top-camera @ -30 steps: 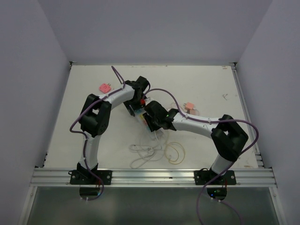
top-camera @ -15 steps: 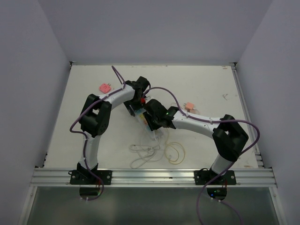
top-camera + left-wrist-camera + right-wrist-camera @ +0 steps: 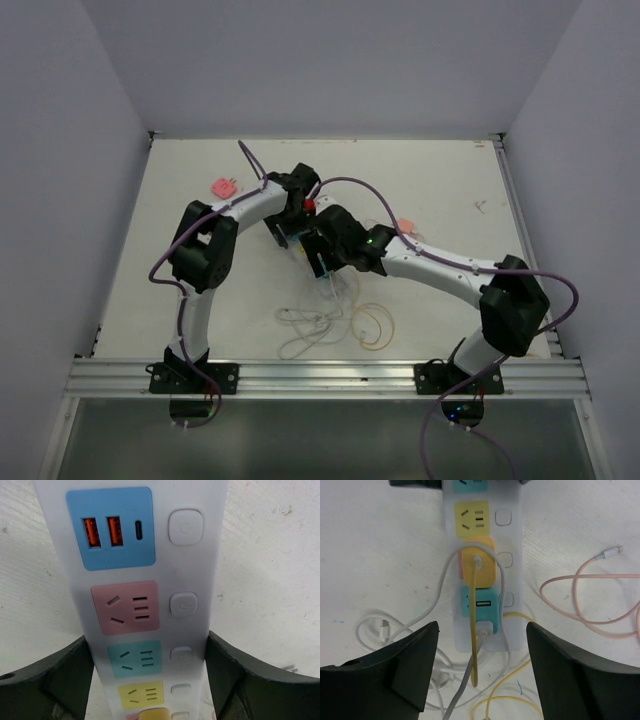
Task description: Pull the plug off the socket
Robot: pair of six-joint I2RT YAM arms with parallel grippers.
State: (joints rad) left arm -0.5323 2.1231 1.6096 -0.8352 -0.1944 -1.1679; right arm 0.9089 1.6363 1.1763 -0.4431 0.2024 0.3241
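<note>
Left tool (image 3: 147, 652) clamped on socket (image 3: 145, 555); right tool (image 3: 482, 632) spread over yellow plug (image 3: 479, 562), which top view hides.

This is a robotics lab test cell, not a lived-in room. In the top view, plain pale walls (image 3: 330, 60) box in the upper, left and right sides of the frame with nothing hung on them. They enclose a bare white table (image 3: 440, 170), scuffed and marked with pen in the wrist views. An aluminium extrusion rail (image 3: 330, 377) runs across the bottom of the frame. The left arm (image 3: 205, 250) and right arm (image 3: 450, 270) are bolted to it on black plates. Purple cables (image 3: 350, 185) loop loosely off both arms. At centre lies a staged prop, the socket (image 3: 162, 605), among loose charging leads (image 3: 330, 325).
</note>
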